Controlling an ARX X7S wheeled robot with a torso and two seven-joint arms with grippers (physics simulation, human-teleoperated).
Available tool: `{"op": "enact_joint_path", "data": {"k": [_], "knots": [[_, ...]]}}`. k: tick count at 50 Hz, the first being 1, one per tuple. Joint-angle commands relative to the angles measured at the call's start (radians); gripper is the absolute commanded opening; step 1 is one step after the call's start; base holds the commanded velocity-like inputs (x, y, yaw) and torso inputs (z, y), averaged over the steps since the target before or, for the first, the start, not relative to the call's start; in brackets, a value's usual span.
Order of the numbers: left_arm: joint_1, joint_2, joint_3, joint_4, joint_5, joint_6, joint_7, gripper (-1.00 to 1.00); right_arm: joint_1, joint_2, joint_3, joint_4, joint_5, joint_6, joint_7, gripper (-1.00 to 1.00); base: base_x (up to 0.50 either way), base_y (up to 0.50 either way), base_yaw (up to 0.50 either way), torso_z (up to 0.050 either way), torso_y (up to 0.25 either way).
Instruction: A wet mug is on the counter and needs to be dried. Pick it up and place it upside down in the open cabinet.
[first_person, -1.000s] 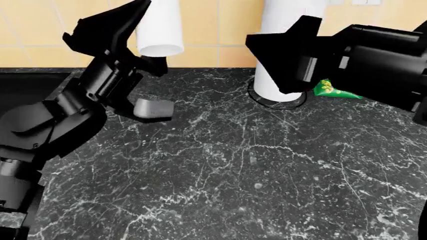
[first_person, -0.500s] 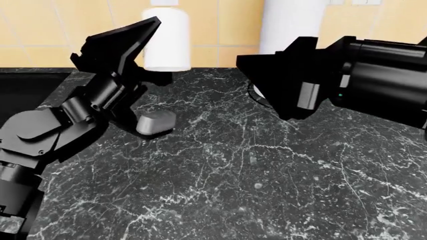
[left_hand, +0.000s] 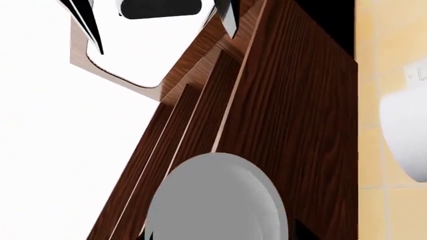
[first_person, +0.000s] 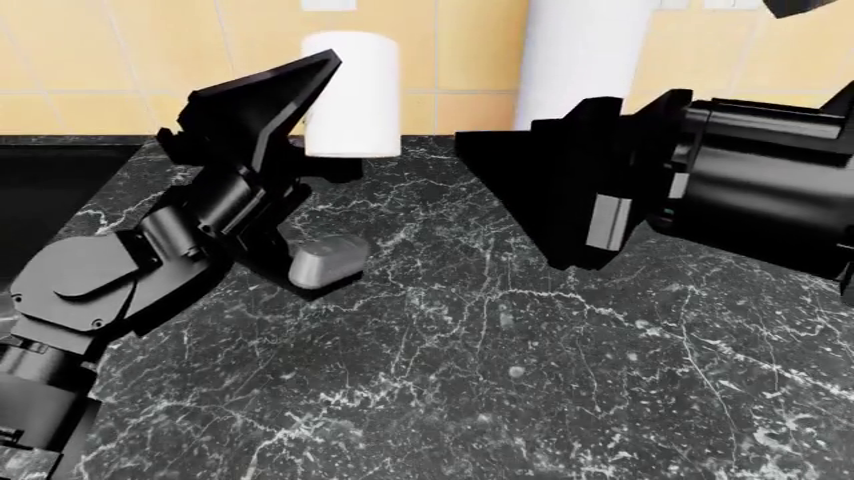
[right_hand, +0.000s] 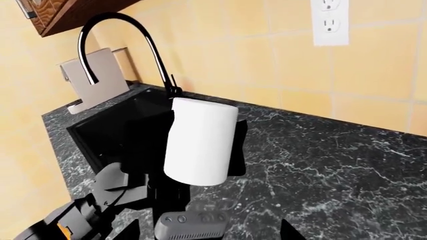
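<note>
The white mug (first_person: 351, 92) hangs above the back of the black marble counter (first_person: 534, 350), clamped in my left gripper (first_person: 327, 120), which is shut on it. In the right wrist view the mug (right_hand: 200, 142) stands nearly vertical, slightly tilted, between black fingers (right_hand: 143, 145). The left wrist view shows it as a grey disc (left_hand: 217, 197) under the brown wooden cabinet (left_hand: 287, 100). My right gripper (first_person: 514, 190) is open and empty, to the right of the mug and apart from it.
A tall white cylinder (first_person: 581, 50) stands at the back wall behind my right arm. A black sink (right_hand: 113, 125) with a curved faucet (right_hand: 120, 35) lies at the counter's left end. A wall outlet (right_hand: 330, 20) is on the yellow tiles.
My left gripper has carried the mug to the right and a little lower in the head view. My right gripper has moved left, now covering the tall cylinder's base.
</note>
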Motion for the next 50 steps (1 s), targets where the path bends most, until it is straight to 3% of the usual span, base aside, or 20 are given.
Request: {"op": "enact_joint_path", "data": {"k": [1, 10, 50], "knots": [[0.034, -0.008, -0.020, 0.075, -0.042, 0.000, 0.035, -1.00, -0.023, -0.005, 0.004, -0.005, -0.018, 0.002, -0.019, 1.00, 0.00, 0.00, 0.00, 0.000, 0.000], [0.078, -0.026, -0.033, 0.166, -0.081, -0.004, 0.078, -1.00, -0.017, -0.007, 0.006, 0.003, -0.034, 0.003, -0.032, 1.00, 0.00, 0.00, 0.00, 0.000, 0.001], [0.107, 0.039, 0.013, 0.169, -0.074, -0.029, 0.099, -1.00, -0.058, -0.036, 0.037, -0.014, -0.080, -0.030, -0.097, 1.00, 0.00, 0.00, 0.00, 0.000, 0.000]]}}
